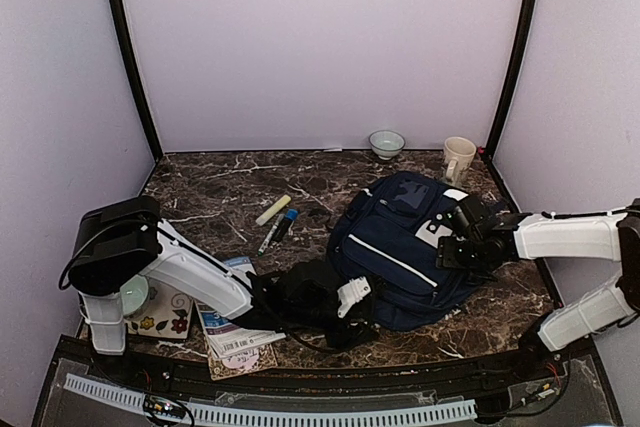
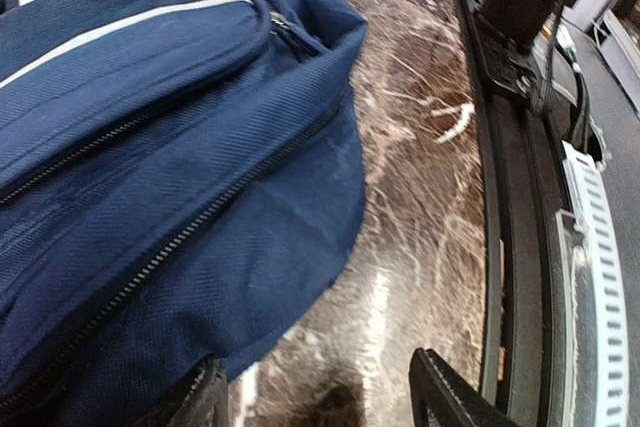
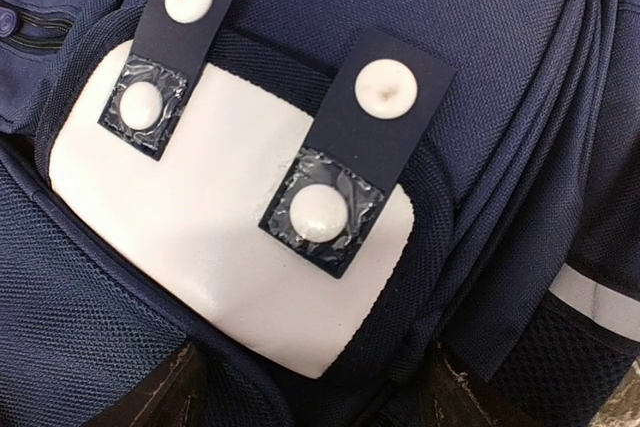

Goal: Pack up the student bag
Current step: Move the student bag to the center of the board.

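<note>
At the far left of the dark marble worktop [image 1: 220, 182], a floral card [image 1: 168, 315] lies by the left arm's base, with printed booklets [image 1: 228, 332] just beside it. Further back are a yellow highlighter [image 1: 272, 210] and two pens [image 1: 280, 229] close together. The left pincer [image 2: 320, 399] sits low at the near-left corner of the student bag [image 1: 400, 247], its jaws standing wide. The navy hem lies by one finger, though I cannot tell whether they touch. The bag lies flat, right of centre, front pockets up. A small bowl [image 1: 387, 143] and a pale mug [image 1: 459, 158] stand at the back wall beyond it. The right pincer [image 3: 315, 392] hovers over the bag's white patch [image 3: 220, 237] and its two snap tabs [image 3: 385, 97], jaws wide, holding nothing.
</note>
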`<move>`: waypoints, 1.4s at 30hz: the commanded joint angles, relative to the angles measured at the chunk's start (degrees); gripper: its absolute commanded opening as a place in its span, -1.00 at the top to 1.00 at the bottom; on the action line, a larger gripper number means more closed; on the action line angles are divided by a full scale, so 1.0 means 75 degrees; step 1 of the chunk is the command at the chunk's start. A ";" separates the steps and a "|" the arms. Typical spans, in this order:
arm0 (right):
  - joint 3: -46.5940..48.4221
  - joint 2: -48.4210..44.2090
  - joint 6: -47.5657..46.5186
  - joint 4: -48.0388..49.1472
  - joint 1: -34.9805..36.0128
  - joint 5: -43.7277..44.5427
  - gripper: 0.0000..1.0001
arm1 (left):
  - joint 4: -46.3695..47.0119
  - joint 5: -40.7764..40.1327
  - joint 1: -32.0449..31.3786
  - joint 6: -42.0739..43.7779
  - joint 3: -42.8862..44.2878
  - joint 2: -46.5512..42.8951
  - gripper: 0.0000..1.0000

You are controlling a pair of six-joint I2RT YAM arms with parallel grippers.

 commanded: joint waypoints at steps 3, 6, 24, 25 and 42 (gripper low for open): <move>-0.0773 0.0102 0.0493 0.0202 0.0048 -0.1638 -0.45 | 0.0878 -0.0753 0.0690 -0.1018 0.0060 0.0386 -0.28; -0.1020 0.0181 0.0634 0.0420 0.0130 -0.2102 -0.45 | 0.1095 -0.0723 0.1103 -0.1298 -0.0142 0.0401 -0.28; -0.0328 0.1005 0.1373 0.0639 0.2532 -0.3340 -0.43 | 0.0098 -0.0911 0.2501 -0.1118 0.0085 0.0036 -0.28; -0.0278 0.0897 0.1335 0.0553 0.2550 -0.3273 -0.43 | 0.0120 -0.0839 0.2503 -0.1067 0.0055 -0.0051 -0.28; 0.0226 -0.1613 0.0626 -0.0555 0.2553 -0.0524 -0.51 | -0.0904 -0.3245 0.0560 -0.0863 -0.1050 -0.2488 -0.30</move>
